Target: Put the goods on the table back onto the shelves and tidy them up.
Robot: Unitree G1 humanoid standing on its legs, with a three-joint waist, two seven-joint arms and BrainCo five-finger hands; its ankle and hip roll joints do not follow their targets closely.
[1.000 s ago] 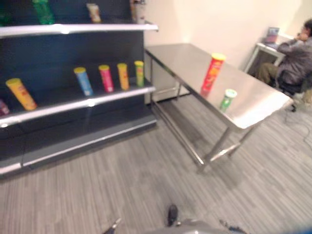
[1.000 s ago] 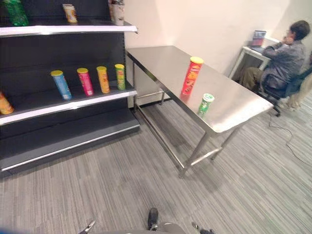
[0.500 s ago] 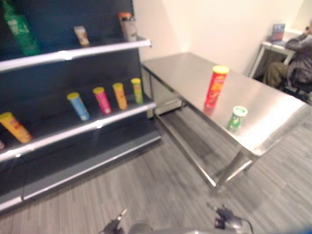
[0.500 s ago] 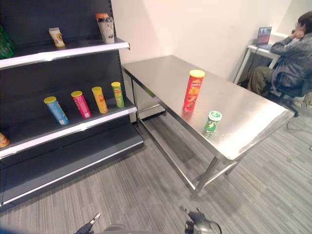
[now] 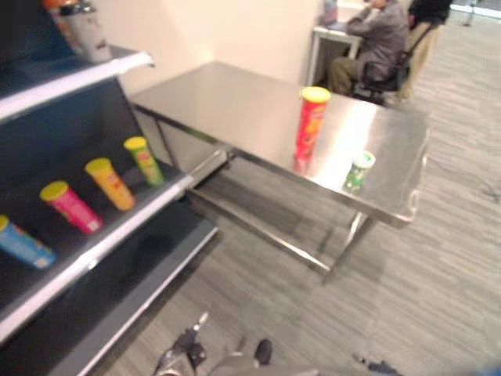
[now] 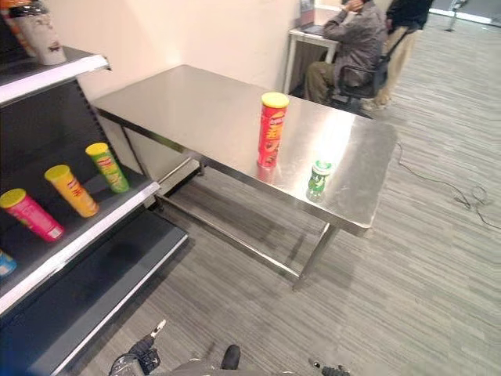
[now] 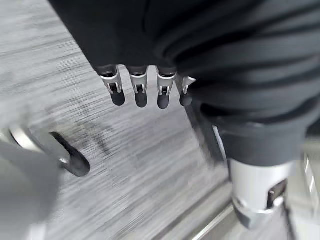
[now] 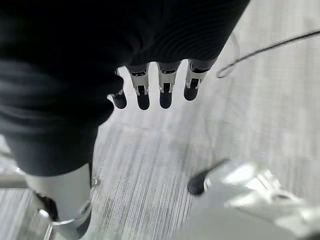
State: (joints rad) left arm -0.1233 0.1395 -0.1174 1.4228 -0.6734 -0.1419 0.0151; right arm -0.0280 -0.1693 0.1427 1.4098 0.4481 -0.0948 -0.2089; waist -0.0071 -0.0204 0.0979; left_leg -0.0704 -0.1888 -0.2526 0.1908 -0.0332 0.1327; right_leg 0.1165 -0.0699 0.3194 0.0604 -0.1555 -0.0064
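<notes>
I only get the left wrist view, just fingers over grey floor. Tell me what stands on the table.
Observer: Two things stand on the steel table: a tall red can and a short green can nearer the table's edge.
Operator: Report the right hand.
Observer: The right hand hangs over the floor, fingers relaxed, holding nothing.
Operator: Describe the shelf.
Observer: A green tube, a yellow tube and a pink tube stand in a row on the middle shelf.
</notes>
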